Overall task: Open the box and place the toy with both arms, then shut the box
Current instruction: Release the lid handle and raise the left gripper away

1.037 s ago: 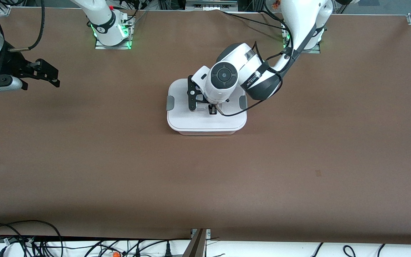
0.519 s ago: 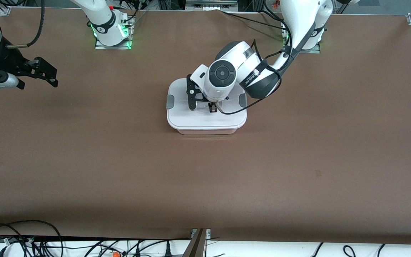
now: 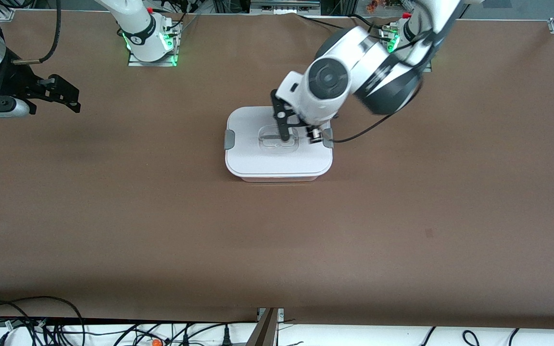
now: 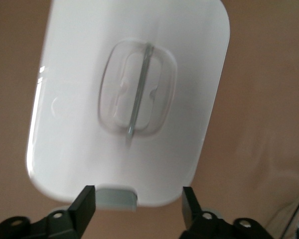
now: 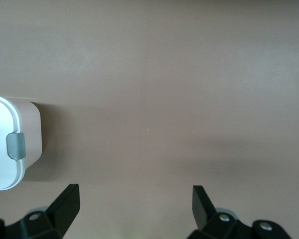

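While the lid sits flat on the tub, the scene reads like this, from the right arm's end of the counter (image 3: pixel 113 216) to the left arm's end:

Right pincer (image 3: pixel 60 98): spread wide and holding nothing; it hangs over bare counter at the right arm's end, well apart from the box. This arm waits.

Box (image 3: pixel 258 161): near the middle of the counter, closer to the edge where the arm bases stand than to the front camera's edge. The white lid (image 4: pixel 79 74) covers it fully, and a grey clip (image 3: pixel 229 139) shows at each short end. The clear recessed handle (image 4: pixel 138 88) lies in the lid's centre with nothing touching it.

Toy: not visible anywhere on the counter; I judge it is inside the box, though the lid hides the contents.

Left pincer (image 3: pixel 298 134): spread and holding nothing, above the lid between the handle and the clip (image 4: pixel 117 195) at the left arm's end; in the left wrist view its fingers (image 4: pixel 84 201) straddle that clip from above.

Step in hand: judged as finishing the closing and clearing away.

Doing it well: lift straight up so neither finger catches the clip or drags the lid, and check the lid sits level all around, because a raised corner could leave the box unsealed.
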{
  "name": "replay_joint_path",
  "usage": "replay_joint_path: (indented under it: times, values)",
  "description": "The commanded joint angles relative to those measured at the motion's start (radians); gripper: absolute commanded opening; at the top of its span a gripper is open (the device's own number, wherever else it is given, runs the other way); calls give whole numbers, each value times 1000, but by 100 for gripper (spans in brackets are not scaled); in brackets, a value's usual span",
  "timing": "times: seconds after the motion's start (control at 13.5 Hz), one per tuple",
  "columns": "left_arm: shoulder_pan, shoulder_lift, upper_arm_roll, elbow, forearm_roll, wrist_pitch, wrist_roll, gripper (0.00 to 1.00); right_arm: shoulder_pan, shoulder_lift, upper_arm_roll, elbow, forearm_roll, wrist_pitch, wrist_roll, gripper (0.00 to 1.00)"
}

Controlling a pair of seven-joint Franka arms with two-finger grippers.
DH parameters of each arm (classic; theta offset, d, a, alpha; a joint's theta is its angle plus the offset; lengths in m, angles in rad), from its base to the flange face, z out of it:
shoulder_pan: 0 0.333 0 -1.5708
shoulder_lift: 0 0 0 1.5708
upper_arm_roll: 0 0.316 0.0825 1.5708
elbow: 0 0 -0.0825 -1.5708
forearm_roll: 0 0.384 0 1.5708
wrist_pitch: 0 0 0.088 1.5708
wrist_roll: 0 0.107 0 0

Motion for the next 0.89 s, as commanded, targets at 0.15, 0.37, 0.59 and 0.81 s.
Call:
replay_joint_path:
  times: [0.15,0.37,0.59,0.81]
  values:
    - [212,-165,6,-39,7,-103,-253,100,-6,5,1,18,-9,-11,12,100]
    - [361,-154,7,43,90,-96,-288,100,-6,3,1,18,-9,-9,14,100]
    - [438,-157,33,64,104,-108,-550,100,-6,5,1,18,-9,-9,14,100]
    - [449,-169,59,47,194,-114,-609,100,-6,3,2,18,-7,-9,14,100]
